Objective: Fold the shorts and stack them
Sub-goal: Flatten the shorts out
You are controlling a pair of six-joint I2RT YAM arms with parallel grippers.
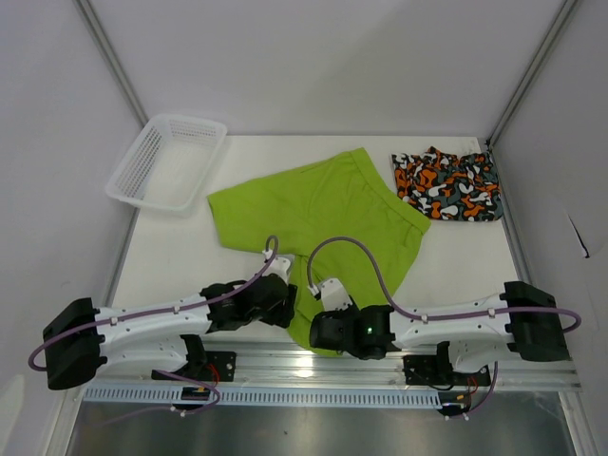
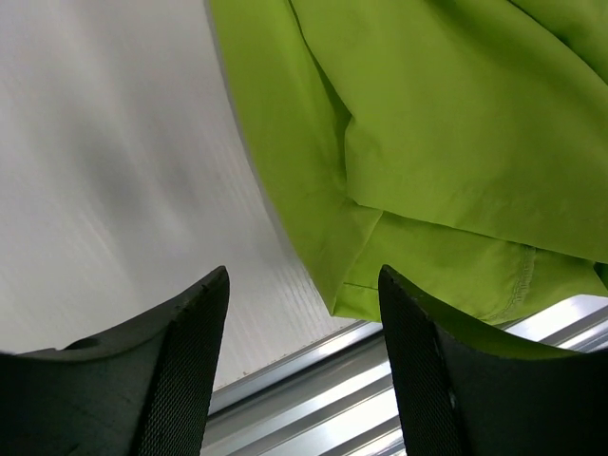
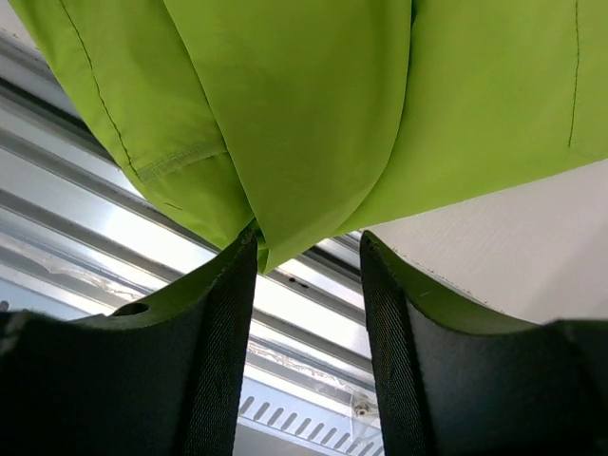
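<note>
Left gripper (image 2: 304,274) and right gripper (image 3: 310,234) both open at green shorts (image 1: 323,204) hem, lower centre; camo shorts (image 1: 448,184) upper right.

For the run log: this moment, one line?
lime green fabric shorts: spread | left gripper: open, at hem | right gripper: open, at hem

No legible text, label or number appears anywhere.

- Top view: high behind the arm bases, looking down over the whole counter (image 1: 171,256).
- Left wrist view: close on the near hem of the lime green shorts (image 2: 456,123) and the metal rail (image 2: 304,389).
- Right wrist view: equally close, sharing both.
</note>
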